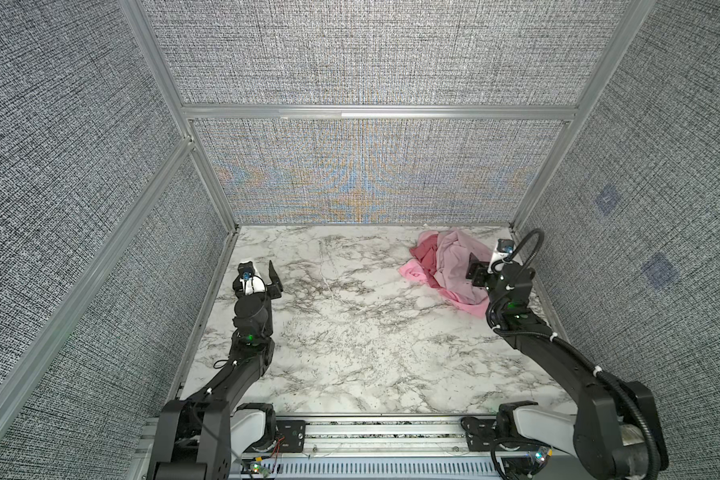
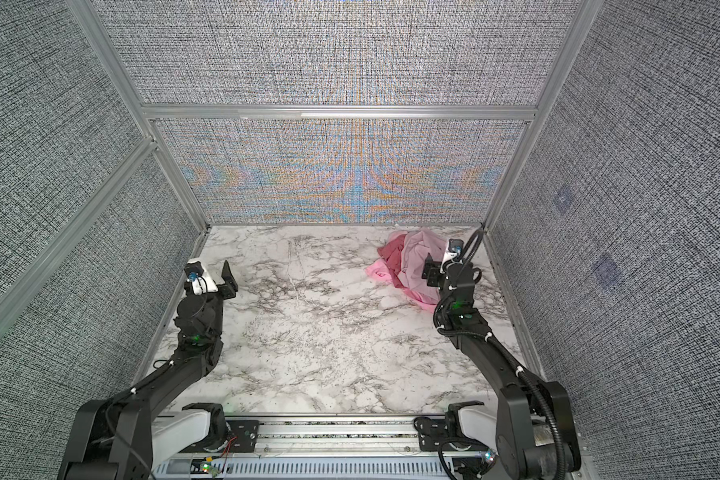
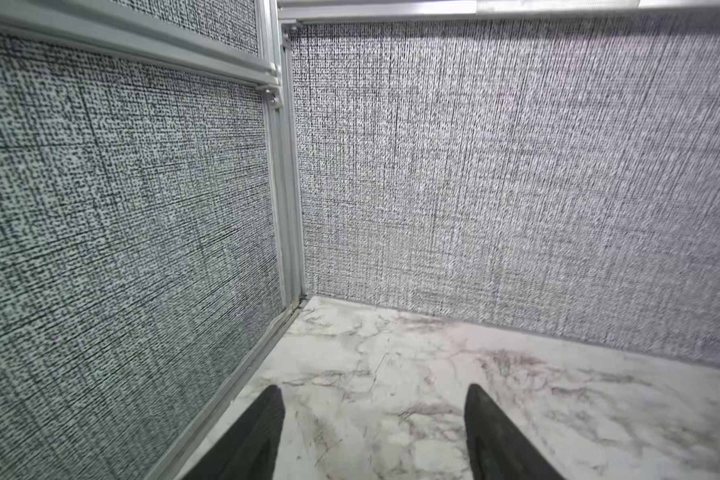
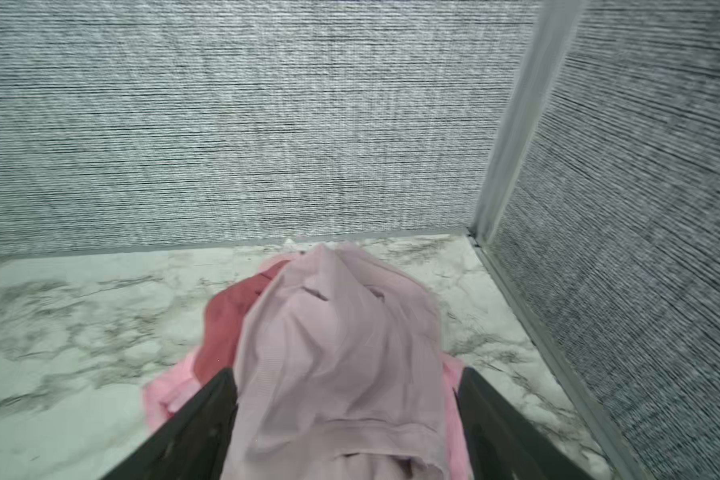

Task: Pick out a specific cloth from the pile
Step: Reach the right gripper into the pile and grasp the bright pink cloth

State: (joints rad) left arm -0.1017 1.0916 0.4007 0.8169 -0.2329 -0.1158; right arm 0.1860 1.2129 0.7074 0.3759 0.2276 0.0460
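Right wrist view showed the right gripper [image 4: 345, 374] with jaws wide, straddling the pale dusty-pink cloth [image 4: 341, 332] that topped the pile [image 1: 449, 266]; the cloth [image 4: 165, 395], bright pink, lay lowest, peeking out beside the rose-red cloth [image 4: 225, 320], near the far right corner of the marble table [image 1: 329, 332]; the left gripper [image 3: 373, 388] stood wide and empty, well apart, near the left wall [image 3: 121, 208].

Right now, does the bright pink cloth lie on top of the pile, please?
No, the pale dusty-pink cloth covers the top; the bright pink cloth peeks out underneath.
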